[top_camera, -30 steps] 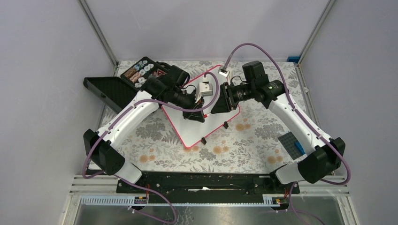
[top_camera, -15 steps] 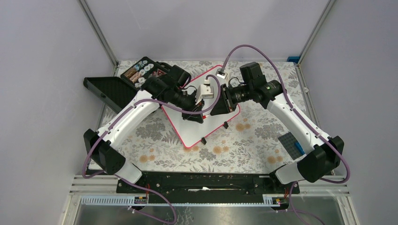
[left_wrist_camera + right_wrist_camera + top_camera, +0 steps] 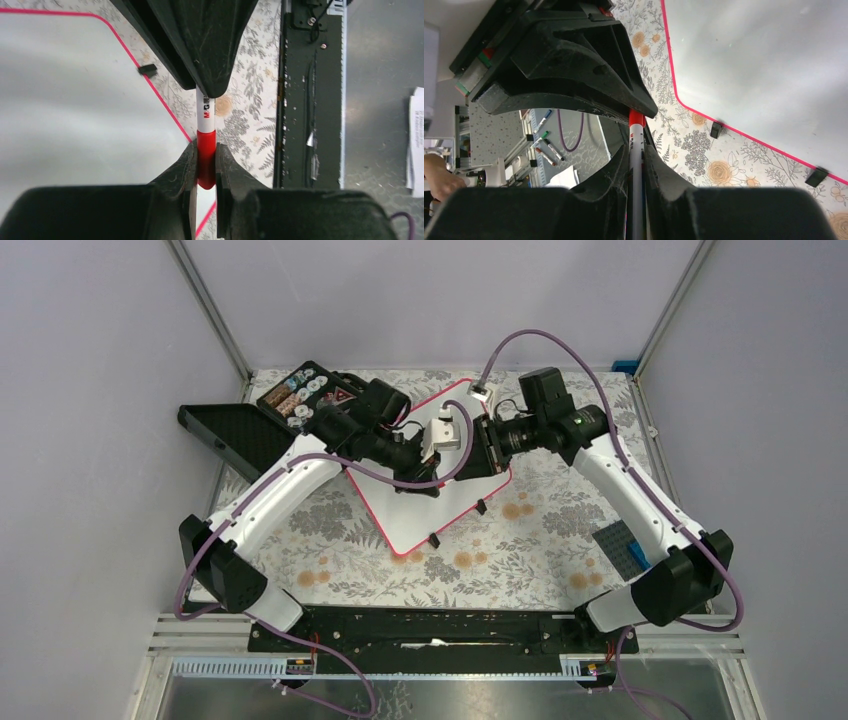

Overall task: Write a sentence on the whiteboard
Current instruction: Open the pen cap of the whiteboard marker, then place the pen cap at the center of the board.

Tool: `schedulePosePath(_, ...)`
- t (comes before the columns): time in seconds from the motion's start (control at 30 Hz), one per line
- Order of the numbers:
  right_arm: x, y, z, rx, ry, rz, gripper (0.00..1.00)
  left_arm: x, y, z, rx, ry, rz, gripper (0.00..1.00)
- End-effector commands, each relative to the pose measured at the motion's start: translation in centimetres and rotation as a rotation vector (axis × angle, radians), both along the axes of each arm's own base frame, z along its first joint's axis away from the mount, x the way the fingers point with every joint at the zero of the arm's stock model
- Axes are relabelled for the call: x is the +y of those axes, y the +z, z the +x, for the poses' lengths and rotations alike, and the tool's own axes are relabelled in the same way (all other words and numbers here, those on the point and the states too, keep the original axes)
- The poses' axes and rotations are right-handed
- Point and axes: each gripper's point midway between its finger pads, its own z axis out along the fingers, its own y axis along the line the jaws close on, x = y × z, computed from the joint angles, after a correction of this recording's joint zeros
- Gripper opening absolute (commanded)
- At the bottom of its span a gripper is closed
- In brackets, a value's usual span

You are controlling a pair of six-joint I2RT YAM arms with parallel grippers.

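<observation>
Left wrist: gripping the red cap [image 3: 206, 140] of the marker [image 3: 205, 107] with the left tool [image 3: 206, 155]. Just narrowed the right tool [image 3: 636, 155] onto the white barrel [image 3: 636, 136]. Ready to uncap above the blank whiteboard [image 3: 75, 100], flat on the tabletop [image 3: 250, 95].

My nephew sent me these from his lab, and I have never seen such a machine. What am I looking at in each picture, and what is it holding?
These are two robot arms, the left arm and the right arm, bolted at a table's near edge. Each ends in a two-finger gripper. The wide picture comes from a fixed camera above and behind them. The other two come from a small camera on each wrist, looking along that arm's own black fingers. On the flowered tablecloth lie a whiteboard with a pink rim, a black compartment case and a dark grey studded plate. Above the board both grippers hold one marker: the left gripper is shut on its red cap, the right gripper on its white barrel. No writing shows on the board.
</observation>
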Motion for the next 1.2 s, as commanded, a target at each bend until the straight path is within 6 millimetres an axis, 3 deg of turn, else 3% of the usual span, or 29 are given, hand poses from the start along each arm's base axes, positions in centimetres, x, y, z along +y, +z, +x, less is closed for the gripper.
schedulePosePath(0.0,-1.9,2.9,1.5,-0.055,-0.040,0.032,0.00,2.4,-2.2,-0.4,-0.008,0.038,0.102,0.00)
schedulePosePath(0.3,-4.6,4.2,3.1,-0.138,-0.091,-0.017,0.00,3.9,-4.4,-1.3,0.024,0.042,0.184,0.00)
schedulePosePath(0.47,-7.5,4.3,5.4,-0.165,-0.198,-0.040,0.00,2.9,-4.4,-2.0,0.073,0.006,0.154,0.00)
schedulePosePath(0.67,-12.4,4.6,8.9,-0.118,-0.363,0.035,0.00,-1.4,-7.3,-4.2,0.069,-0.106,0.194,0.00)
schedulePosePath(0.83,-16.5,4.4,10.8,-0.112,-0.502,0.078,0.00,-6.2,-10.1,-4.1,0.010,-0.122,0.229,0.00)
schedulePosePath(1.03,-18.3,3.2,11.3,-0.052,-0.572,0.134,0.00,-11.0,-14.7,-4.9,0.014,-0.092,0.265,0.00)
schedulePosePath(1.17,-18.4,3.2,11.1,-0.075,-0.590,0.143,0.00,-12.2,-17.5,-5.1,0.018,-0.060,0.304,0.01)
